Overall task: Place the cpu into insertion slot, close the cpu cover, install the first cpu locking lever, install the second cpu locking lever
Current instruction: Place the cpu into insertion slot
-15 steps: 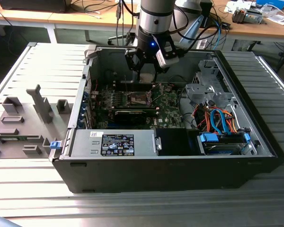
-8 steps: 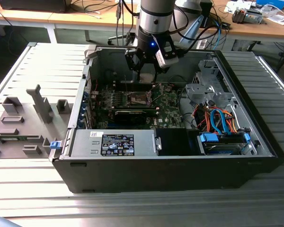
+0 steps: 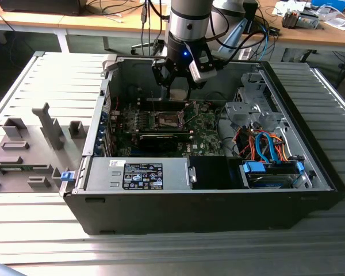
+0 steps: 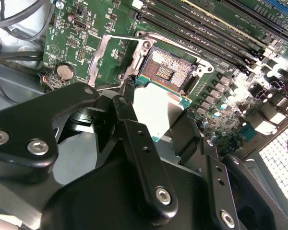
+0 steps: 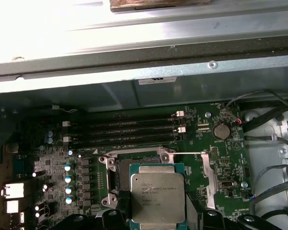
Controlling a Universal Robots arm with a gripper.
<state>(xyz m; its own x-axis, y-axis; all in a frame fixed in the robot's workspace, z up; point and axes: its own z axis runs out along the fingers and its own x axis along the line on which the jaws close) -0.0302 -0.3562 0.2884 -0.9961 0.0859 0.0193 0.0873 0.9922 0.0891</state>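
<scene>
1. One small, flat, square cpu (image 5: 158, 196) with a dull silver-grey metal top and a green edge is clamped between the black fingers (image 4: 139, 148) of the gripper (image 4: 156, 115).
2. It hangs over the near edge of the single square, silver-rimmed insertion slot (image 4: 170, 72), whose gold-speckled dark middle is still bare.
3. One thin silver metal cpu cover (image 4: 98, 53) stands swung open beside that socket.
4. Behind it run four long black memory slots (image 5: 134, 127), with one round silver coin battery (image 5: 222, 130) nearby.
5. In the exterior view the gripper (image 3: 178, 86) sits inside the open black computer case (image 3: 218, 207) on the grey slatted tabletop (image 3: 23, 241).
</scene>
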